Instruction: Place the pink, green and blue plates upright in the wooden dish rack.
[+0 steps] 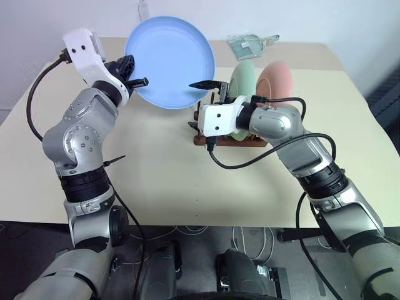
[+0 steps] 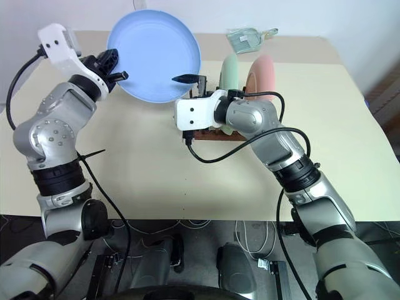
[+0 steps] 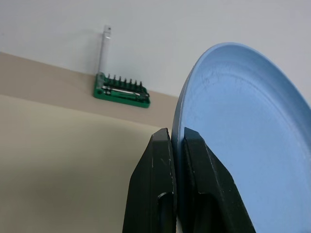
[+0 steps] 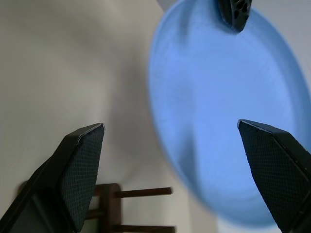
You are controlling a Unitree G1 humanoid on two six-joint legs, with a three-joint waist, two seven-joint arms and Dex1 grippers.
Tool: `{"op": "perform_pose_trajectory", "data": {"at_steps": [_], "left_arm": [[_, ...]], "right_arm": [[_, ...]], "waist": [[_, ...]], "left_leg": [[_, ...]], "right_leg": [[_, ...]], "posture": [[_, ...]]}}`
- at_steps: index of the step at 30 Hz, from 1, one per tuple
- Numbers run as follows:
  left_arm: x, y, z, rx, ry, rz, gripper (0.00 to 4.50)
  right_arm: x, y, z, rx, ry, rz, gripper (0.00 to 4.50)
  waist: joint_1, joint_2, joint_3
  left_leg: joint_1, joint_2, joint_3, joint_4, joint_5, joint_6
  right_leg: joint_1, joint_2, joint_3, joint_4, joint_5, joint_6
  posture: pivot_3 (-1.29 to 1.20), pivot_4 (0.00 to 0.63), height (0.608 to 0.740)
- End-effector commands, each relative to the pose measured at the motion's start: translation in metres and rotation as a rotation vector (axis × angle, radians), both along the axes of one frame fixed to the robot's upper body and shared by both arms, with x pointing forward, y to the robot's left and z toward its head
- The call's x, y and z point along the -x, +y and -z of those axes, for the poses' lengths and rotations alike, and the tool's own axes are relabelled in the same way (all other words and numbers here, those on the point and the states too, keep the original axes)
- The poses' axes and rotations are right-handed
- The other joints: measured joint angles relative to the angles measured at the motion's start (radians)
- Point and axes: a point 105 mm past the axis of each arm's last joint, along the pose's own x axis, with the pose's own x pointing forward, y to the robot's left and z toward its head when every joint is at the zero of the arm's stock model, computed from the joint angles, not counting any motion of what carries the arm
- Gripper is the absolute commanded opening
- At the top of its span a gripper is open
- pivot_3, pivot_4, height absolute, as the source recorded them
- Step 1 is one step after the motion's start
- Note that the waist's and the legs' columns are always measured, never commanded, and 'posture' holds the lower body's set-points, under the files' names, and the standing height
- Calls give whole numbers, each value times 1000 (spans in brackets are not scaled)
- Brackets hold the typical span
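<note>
Pinching the rim of the blue plate (image 1: 169,59) between the left gripper (image 3: 177,145) fingers, jaws clamped tight on its edge and holding it up off the table (image 1: 162,169), concave face tipped toward the camera. Spreading wide at the right gripper (image 4: 170,141) — both fingers standing far apart, nothing between them, one fingertip just at the plate's lower rim as seen from the head views. Pointing toward the plate from the other side, so that the plate is hanging between the two grippers. Showing, in the right wrist view, the blue disc ahead of the open fingers with the tip of the left gripper at its far edge, and below it two dark pegs of the rack (image 4: 114,206). Sitting just behind the right gripper on the table, the rack (image 1: 250,141) is already carrying the green plate (image 1: 242,78) and the pink plate (image 1: 276,80), both standing upright side by side, green nearer the blue plate. Lying farther back — near the table's far edge — a green bit holder (image 3: 121,91) with a clear tube rising from it.
</note>
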Motion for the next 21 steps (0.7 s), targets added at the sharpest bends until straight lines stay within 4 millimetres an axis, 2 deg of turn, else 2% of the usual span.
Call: {"op": "perform_pose_trajectory", "data": {"at_steps": [1, 4, 10, 16, 19, 21], "left_arm": [[14, -14, -23, -14, -84, 49, 10], [15, -16, -23, -10, -79, 59, 0], [15, -16, -21, -1, -73, 68, 0], [16, -15, -25, 81, -96, 99, 0], [17, -13, -28, 142, -120, 115, 1090], [19, -6, -35, 219, -158, 112, 2079]], "right_arm": [[1, 5, -10, -7, -63, -20, 4246], [0, 7, -7, -1, -64, -27, 3234], [1, 7, -5, 5, -64, -32, 150], [2, 4, -2, 8, -66, -30, 60], [3, 4, -3, 8, -76, -30, 0], [4, 4, -5, 7, -87, -31, 0]], "waist": [[0, 0, 0], [0, 0, 0], [-1, 0, 0], [0, 0, 0], [1, 0, 0], [0, 0, 0]], "left_leg": [[0, 0, 0, 0, 0, 0], [0, 0, 0, 0, 0, 0], [0, 0, 0, 0, 0, 0], [0, 0, 0, 0, 0, 0], [0, 0, 0, 0, 0, 0], [0, 0, 0, 0, 0, 0]], "right_leg": [[0, 0, 0, 0, 0, 0], [0, 0, 0, 0, 0, 0], [0, 0, 0, 0, 0, 0], [0, 0, 0, 0, 0, 0], [0, 0, 0, 0, 0, 0], [0, 0, 0, 0, 0, 0]], "posture": [[0, 150, 732], [0, 150, 732], [0, 150, 732], [0, 150, 732], [0, 150, 732], [0, 150, 732]]}}
